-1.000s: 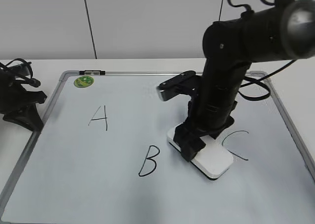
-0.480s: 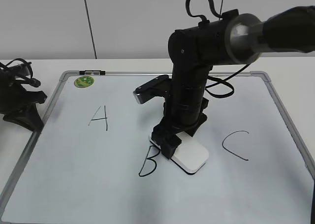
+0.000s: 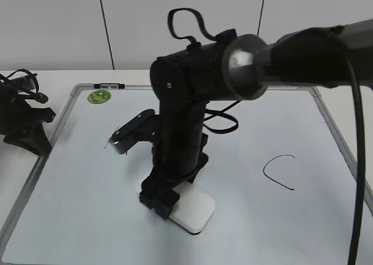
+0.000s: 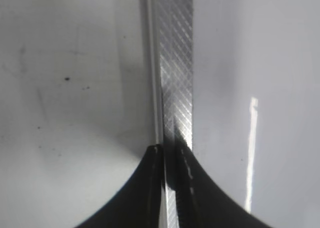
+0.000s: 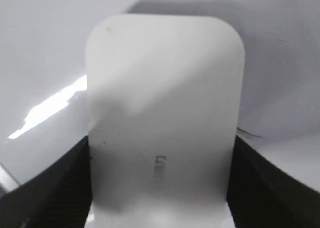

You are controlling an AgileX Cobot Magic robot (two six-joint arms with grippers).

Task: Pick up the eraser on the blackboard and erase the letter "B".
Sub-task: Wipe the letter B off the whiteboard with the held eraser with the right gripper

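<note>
- White surface [image 3: 35,230] carries the blackboard [image 3: 245,230], with a pale wall behind.
- Right tool [image 3: 160,198] pinches the eraser [image 3: 192,212], flat on the board's lower middle.
- Letter "C" [image 3: 280,172] lies toward three o'clock.
- Left tool [image 3: 26,122], at nine o'clock: I cannot tell its state.

Even, bright indoor light falls from above in the exterior view, and the arm [image 3: 192,102] casts only a faint shadow on the blackboard [image 3: 280,230]. The left wrist view is dim and soft, with a narrow glare streak at right. The right wrist view is blurred; the eraser [image 5: 162,112] is shadowed, with glare at left.
</note>
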